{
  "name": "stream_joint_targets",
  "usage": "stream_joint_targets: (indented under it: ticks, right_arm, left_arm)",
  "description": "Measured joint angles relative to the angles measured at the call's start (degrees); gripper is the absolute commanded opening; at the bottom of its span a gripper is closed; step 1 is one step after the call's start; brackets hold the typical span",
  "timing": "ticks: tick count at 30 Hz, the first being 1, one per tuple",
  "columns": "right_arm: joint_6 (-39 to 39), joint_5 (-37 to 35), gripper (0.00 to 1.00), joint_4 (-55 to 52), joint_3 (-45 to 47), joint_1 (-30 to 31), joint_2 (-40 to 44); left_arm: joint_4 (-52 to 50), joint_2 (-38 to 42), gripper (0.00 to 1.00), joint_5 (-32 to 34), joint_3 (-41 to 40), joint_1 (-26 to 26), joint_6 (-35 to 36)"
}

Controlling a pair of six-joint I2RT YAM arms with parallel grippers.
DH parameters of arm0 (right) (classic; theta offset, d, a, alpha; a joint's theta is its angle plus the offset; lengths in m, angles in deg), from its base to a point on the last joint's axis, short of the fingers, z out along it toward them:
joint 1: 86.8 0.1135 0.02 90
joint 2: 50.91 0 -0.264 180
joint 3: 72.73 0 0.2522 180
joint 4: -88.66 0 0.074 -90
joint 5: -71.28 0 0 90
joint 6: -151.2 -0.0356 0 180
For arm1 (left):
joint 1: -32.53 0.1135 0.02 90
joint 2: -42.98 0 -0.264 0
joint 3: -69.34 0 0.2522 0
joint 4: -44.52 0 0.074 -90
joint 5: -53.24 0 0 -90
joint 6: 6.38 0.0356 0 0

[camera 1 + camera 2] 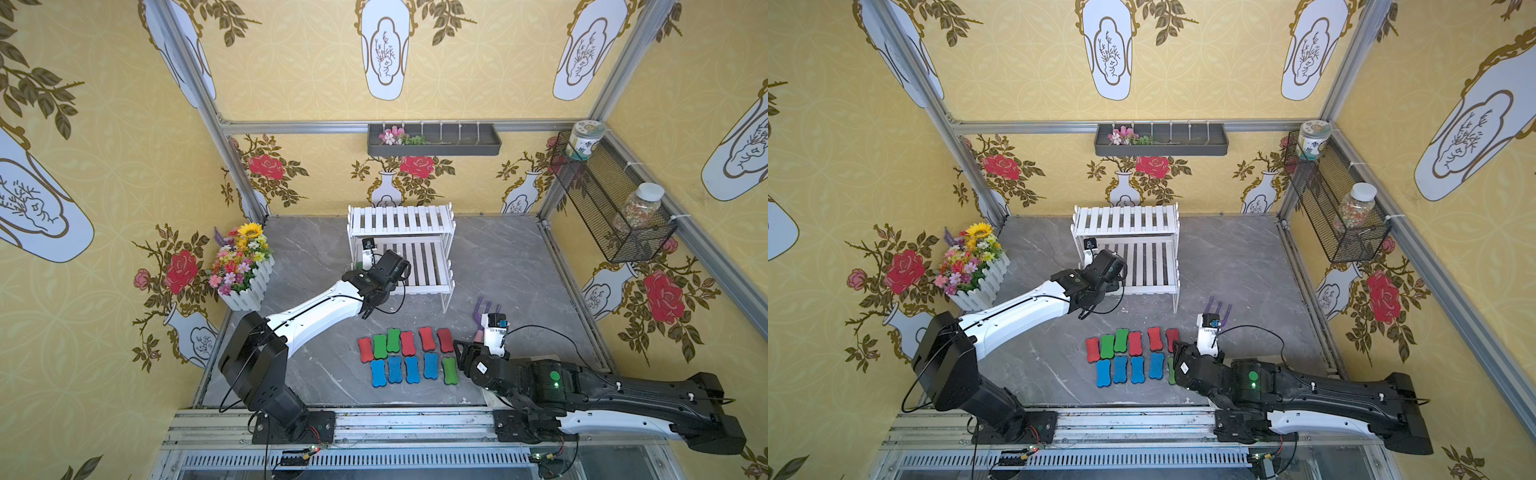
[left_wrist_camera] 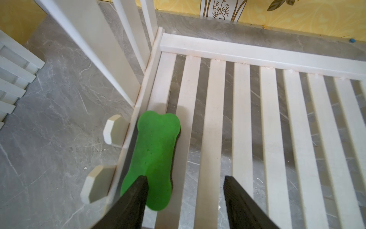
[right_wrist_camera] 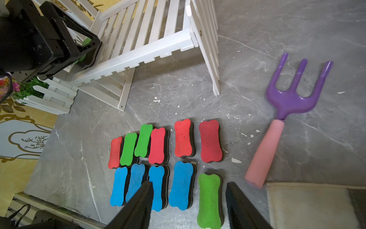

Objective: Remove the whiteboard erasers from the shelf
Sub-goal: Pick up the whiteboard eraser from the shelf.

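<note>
Though eleven erasers [image 1: 411, 369] lie in two rows on the grey worktop [image 1: 498, 270], one green whiteboard eraser [image 2: 156, 154] remains on the shelf [image 2: 257, 51]. It sits on the lower tier, flat on the slats, tight against the end rail on the flower-box side.

Left fingers [image 2: 134, 198]: apart, with bare slats and part of the eraser showing between them. The finger on the rail side overlaps the eraser's near lobe in the left wrist view. Cannot tell whether it touches or hangs just above.

Key relation: the eraser lies off-centre from the gap, toward the end rail. Its long axis runs along the slats, straight away from the wrist. So the fingers would close across its short width, which looks the right way to take it. As they stand, though, I judge a close would catch only one edge or push it aside. A sideways shift toward the rail seems needed first, so the waist sits between the fingers. The rail leaves little room for the outer finger on that side.

Right fingers [image 3: 138, 202]: apart, holding nothing, above the near row on the worktop, well apart from the shelf. The left arm is plainly the nearer one.
</note>
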Motion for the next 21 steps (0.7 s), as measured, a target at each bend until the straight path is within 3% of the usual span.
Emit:
stream_joint_targets:
  ticks: [9,21]
  right_arm:
    - [-0.79,-0.48,0.63,-1.07,0.63,0.00,1.05]
    - [-1.03,-1.11,0.63,-2.01,0.81,0.00,2.05]
  left_arm:
    - [0.33,0.31,0.67,-3.69,1.53,-0.04,-0.26]
    - [-1.90,1.42,0.73,-1.88,3.61,0.24,-0.63]
